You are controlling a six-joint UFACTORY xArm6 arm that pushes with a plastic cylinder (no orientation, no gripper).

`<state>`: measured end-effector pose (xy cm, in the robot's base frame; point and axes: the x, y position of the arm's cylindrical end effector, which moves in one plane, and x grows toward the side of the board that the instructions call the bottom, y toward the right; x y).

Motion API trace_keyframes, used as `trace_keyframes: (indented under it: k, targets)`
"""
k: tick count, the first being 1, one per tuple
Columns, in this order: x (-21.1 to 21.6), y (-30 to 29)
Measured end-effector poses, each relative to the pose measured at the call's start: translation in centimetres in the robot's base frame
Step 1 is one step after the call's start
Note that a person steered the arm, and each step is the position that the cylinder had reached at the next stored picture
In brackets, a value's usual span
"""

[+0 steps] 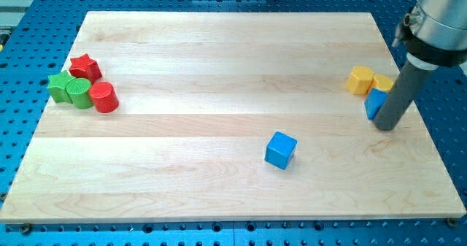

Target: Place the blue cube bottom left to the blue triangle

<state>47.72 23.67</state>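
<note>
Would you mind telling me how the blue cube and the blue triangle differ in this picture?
The blue cube stands alone and fully visible near the board's middle; the blue triangle sits at the view's right, touching a yellow block and partly hidden behind the rod. My tip rests beside the triangle, far from the cube. Both are the same blue.

My rod (398,93) hides part of the blue triangle (374,104).

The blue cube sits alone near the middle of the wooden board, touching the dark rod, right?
Not quite. The blue cube does sit alone near the middle of the wooden board, but the camera view shows my tip well off to the view's right, beside the blue triangle.
</note>
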Motion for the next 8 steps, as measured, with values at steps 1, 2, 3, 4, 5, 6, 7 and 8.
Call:
trace_keyframes:
  k: [1,2,3,4,5,6,7,8]
  targets:
    - [-2.0,-0.3]
    - [3.1,-2.4]
    - [9.8,-8.8]
    - [5.9,-13.4]
    - [5.3,-13.0]
    - [9.7,-15.0]
    - [6.2,-19.8]
    - [-0.9,-13.5]
